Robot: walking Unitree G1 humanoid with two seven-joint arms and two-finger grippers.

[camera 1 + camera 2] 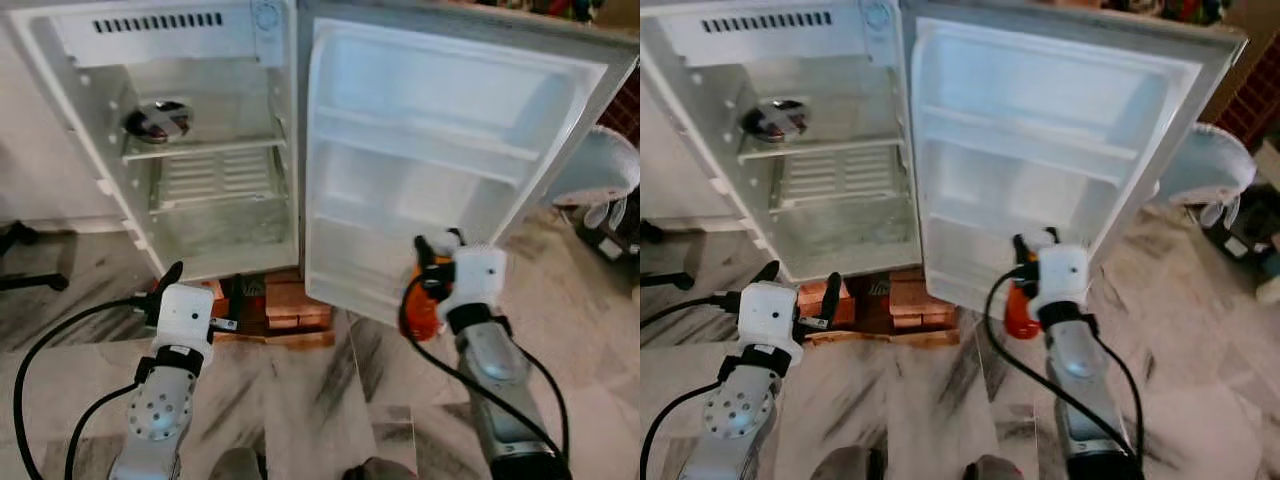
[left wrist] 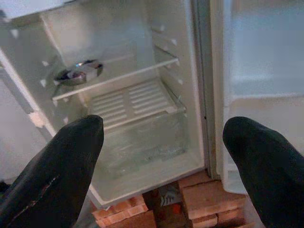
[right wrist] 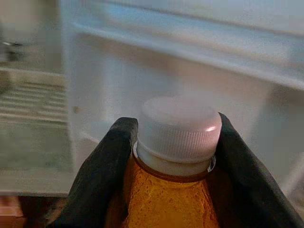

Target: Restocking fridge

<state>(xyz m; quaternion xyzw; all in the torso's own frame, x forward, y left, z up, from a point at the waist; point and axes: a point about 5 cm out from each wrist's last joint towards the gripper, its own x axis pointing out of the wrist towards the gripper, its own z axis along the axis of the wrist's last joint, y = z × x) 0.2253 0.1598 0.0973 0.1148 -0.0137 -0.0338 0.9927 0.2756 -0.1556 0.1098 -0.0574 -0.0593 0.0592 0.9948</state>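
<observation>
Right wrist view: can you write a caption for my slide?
The right claw grips an orange bottle by its neck, under the white cap, facing the open fridge door.

The floor is pale polished marble with dark grey streaks (image 1: 300,400). A low stack of reddish-brown bricks (image 1: 295,305) rests on it. On the left stands a plain off-white wall (image 1: 30,150), with a dark metal furniture leg (image 1: 30,280) near its base. On the right a pale open-topped bin sits on the floor.
</observation>
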